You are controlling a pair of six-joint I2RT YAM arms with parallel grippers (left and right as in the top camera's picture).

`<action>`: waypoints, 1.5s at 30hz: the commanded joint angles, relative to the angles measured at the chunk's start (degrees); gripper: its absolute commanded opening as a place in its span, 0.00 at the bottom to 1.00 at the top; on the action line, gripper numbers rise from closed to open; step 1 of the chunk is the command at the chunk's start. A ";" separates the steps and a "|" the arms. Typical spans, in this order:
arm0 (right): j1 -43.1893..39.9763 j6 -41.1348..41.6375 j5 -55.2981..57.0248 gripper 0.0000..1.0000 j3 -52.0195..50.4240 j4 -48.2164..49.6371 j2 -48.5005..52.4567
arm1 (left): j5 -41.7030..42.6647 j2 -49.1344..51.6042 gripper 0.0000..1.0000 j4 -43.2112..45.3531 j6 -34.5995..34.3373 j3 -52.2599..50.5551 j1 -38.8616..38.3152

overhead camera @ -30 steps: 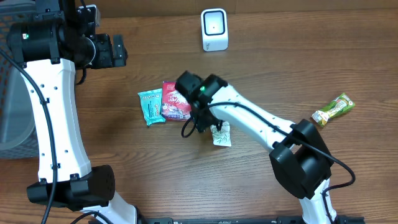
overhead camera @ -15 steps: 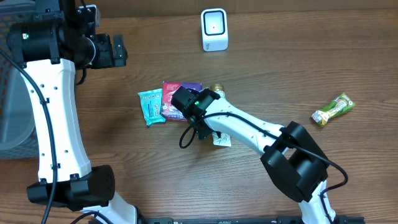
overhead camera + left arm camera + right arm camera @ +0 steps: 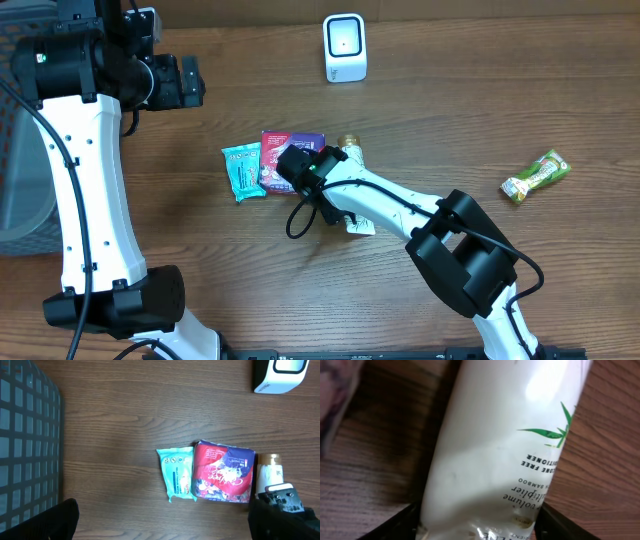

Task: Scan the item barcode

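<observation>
A white tube [image 3: 495, 445] with a gold cap [image 3: 349, 148] lies on the wooden table, with green leaf print and small black lettering on it. My right gripper [image 3: 477, 522] is down over it. Its two black fingers [image 3: 405, 522] press against both sides of the tube's lower end. From overhead the right gripper [image 3: 335, 195] covers most of the tube [image 3: 360, 225]. The white barcode scanner [image 3: 345, 47] stands at the back of the table, facing forward. My left gripper [image 3: 160, 530] hangs high at the left, open and empty.
A teal packet [image 3: 243, 170] and a red packet [image 3: 285, 160] lie side by side just left of the tube. A green snack bar [image 3: 536, 175] lies far right. A grey wire basket [image 3: 20, 150] stands at the left edge.
The right gripper has slid left and down onto the tube and its fingers have narrowed around it. The left arm has stayed still.
</observation>
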 commanded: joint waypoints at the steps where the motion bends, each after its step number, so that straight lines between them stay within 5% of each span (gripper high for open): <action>1: -1.07 0.20 0.76 0.51 -0.22 0.13 1.66 | -0.02 0.39 1.00 0.07 -0.33 0.20 0.02; 4: -1.07 0.20 0.57 0.25 0.48 -0.33 1.62 | -0.02 0.39 1.00 0.07 -0.33 0.20 -0.02; 9: -1.60 1.46 -0.31 0.04 2.60 -1.95 1.60 | -0.04 0.39 1.00 0.07 -0.33 0.20 -0.02; 24: -17.16 -6.36 -48.37 0.04 4.57 1.88 -3.63 | -0.02 0.39 0.99 0.07 -0.33 0.20 -0.02; 31: -24.63 -5.64 -54.66 0.04 -2.73 3.43 -3.63 | -0.02 0.39 0.99 0.07 -0.33 0.20 -0.02; 35: -27.28 -3.96 -54.80 0.09 -6.16 3.34 -3.63 | -0.02 0.39 1.00 0.07 -0.33 0.20 -0.02; 40: -29.90 -4.42 -53.35 0.43 -6.54 2.64 -3.65 | -0.02 0.39 0.99 0.07 -0.33 0.20 -0.02; 45: -32.09 -6.25 -48.98 0.52 -5.01 0.70 -3.65 | -0.02 0.39 0.99 0.07 -0.33 0.20 -0.02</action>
